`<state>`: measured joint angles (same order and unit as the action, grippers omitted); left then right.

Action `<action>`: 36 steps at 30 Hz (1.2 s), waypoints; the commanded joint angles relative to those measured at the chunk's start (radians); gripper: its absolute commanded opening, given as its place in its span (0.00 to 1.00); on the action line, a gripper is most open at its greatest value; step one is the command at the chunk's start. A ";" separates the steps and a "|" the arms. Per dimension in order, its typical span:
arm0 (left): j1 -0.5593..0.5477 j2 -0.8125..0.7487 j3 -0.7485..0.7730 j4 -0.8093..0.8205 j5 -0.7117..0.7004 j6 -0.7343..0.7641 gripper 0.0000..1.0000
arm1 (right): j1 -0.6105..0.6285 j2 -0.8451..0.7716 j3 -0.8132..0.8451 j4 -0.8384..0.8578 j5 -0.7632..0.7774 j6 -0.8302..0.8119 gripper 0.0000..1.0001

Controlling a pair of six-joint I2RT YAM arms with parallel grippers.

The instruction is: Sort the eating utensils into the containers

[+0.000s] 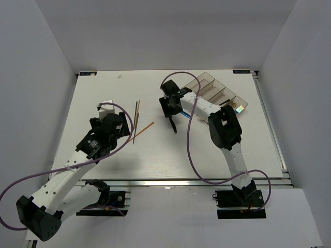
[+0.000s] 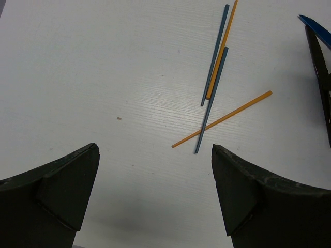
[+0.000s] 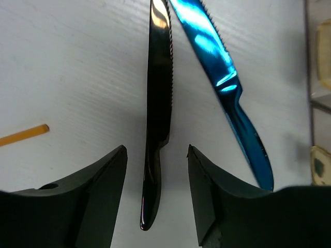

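We note the right gripper (image 3: 155, 151) straddling the black knife (image 3: 158, 77) handle on the table (image 1: 103, 155), jaws apart and not touching it. The blue knife (image 3: 217, 67) lies just beside. We should centre, close squarely and clear the blue one. The left gripper (image 2: 155, 155) hangs wide open above the chopsticks (image 2: 214, 72).

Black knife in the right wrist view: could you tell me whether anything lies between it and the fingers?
Nothing visible: the black knife lies bare between the right arm's fingers, the blue knife outside them.
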<state>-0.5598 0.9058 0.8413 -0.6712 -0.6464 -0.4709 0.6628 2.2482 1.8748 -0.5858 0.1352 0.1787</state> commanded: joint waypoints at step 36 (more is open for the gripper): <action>0.003 -0.041 -0.007 0.010 0.004 0.005 0.98 | 0.046 0.145 0.001 -0.263 -0.026 -0.005 0.00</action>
<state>-0.5598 0.8879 0.8413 -0.6708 -0.6445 -0.4706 0.6994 2.3272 1.9404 -0.7864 0.1146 0.1608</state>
